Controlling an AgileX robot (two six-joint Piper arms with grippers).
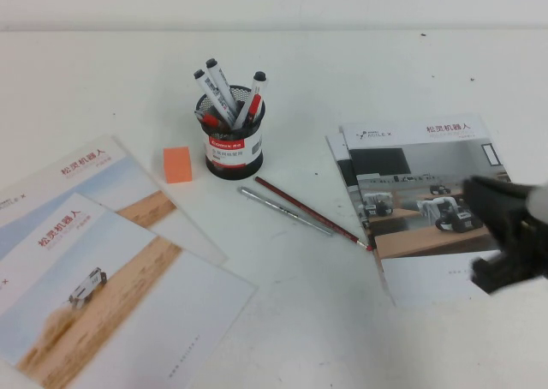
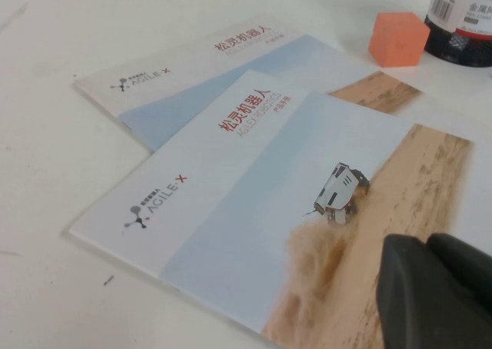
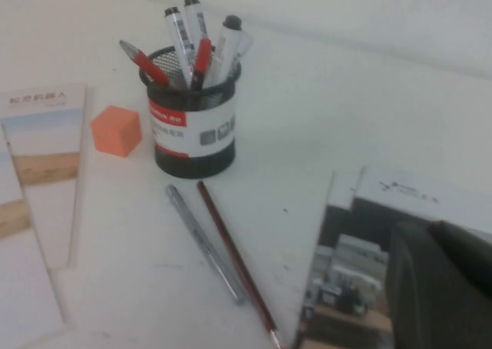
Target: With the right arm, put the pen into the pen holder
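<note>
Three markers in pen holder [image 1: 233, 145]; right gripper [image 1: 505, 235] over brochure [image 1: 419, 200]; left gripper [image 2: 434, 291] over leaflet [image 2: 254, 234].

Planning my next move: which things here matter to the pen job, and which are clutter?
Job: pen holder, white markers standing in it, right pincer over right-hand brochures.
Clutter: orange block, silver pen, red pencil, left-hand brochures, left pincer over them.

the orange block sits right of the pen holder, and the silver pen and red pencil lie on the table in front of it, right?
Not quite. In the high view the orange block sits left of the pen holder, not right. The silver pen and red pencil do lie in front of it. The right gripper hangs over the brochures; the left gripper likewise.
</note>
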